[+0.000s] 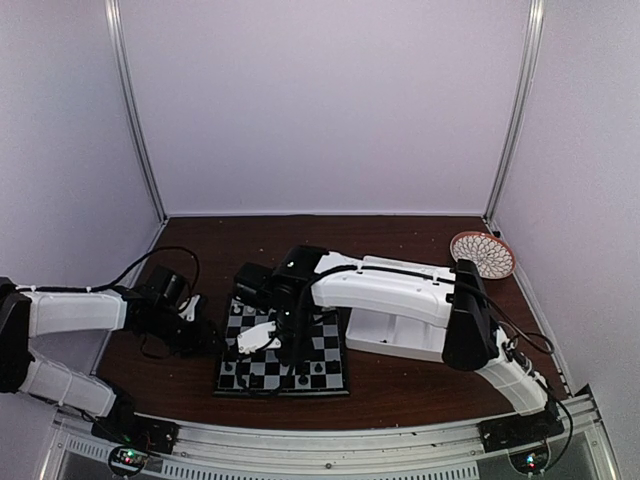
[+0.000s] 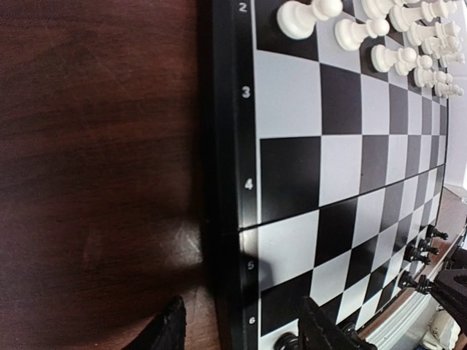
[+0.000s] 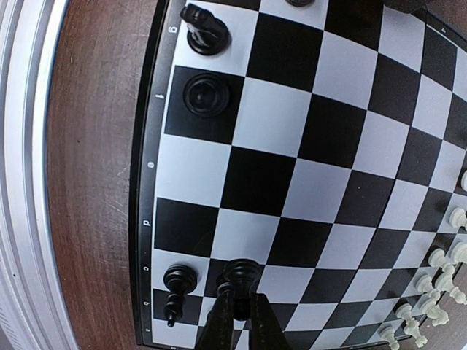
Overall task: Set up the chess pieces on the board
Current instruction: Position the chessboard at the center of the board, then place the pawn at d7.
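The board [image 1: 325, 345] lies at the table's front middle. In the right wrist view my right gripper [image 3: 241, 315] is shut on a black chess piece [image 3: 242, 275], held just over a square of the board [image 3: 306, 131] near its lettered edge. Two black pieces [image 3: 177, 288] stand right beside it, and a knight [image 3: 203, 30] and a round-topped piece [image 3: 206, 95] stand further along that edge. My left gripper [image 2: 244, 335] is open over the numbered border of the board [image 2: 336, 168], with nothing between its fingers [image 2: 168, 332]. White pieces [image 2: 357, 30] line one end, black pieces [image 2: 419, 251] the other.
A white divided tray [image 1: 400, 335] sits right of the board, under my right arm. A patterned bowl [image 1: 482, 254] stands at the back right. Bare brown tabletop [image 2: 95, 146] lies left of the board. A metal rail [image 3: 22, 182] runs along the near edge.
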